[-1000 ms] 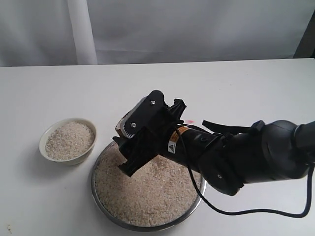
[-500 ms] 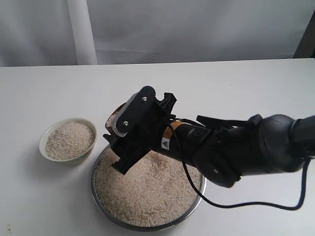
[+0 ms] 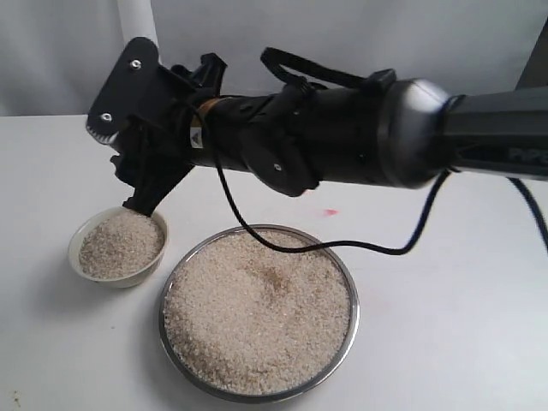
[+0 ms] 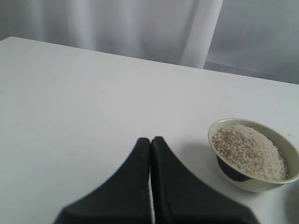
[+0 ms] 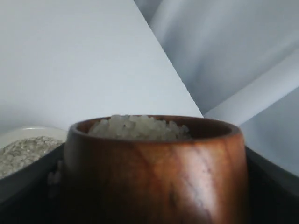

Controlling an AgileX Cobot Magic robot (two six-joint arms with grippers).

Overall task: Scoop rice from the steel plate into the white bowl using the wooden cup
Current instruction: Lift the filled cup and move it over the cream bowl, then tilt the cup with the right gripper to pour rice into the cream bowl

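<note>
Rice (image 5: 140, 127) heaps pale in the glossy reddish-brown wooden cup (image 5: 154, 172) your right hand (image 3: 144, 184) grips. You have one white bowl (image 3: 116, 280), one steel plate (image 3: 354, 308); left hand (image 4: 150, 156) closed, empty.

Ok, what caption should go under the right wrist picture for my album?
Right pincer holding the wooden cup, filled with rice, near the white bowl.

wooden cup (image 5: 154, 172): glossy reddish-brown wood, visible grain
steel plate (image 3: 354, 318): shiny silver metal
white bowl (image 4: 254, 186): smooth cream ceramic
rice (image 3: 257, 317): matt, granular
table (image 3: 445, 282): smooth, matt
</note>
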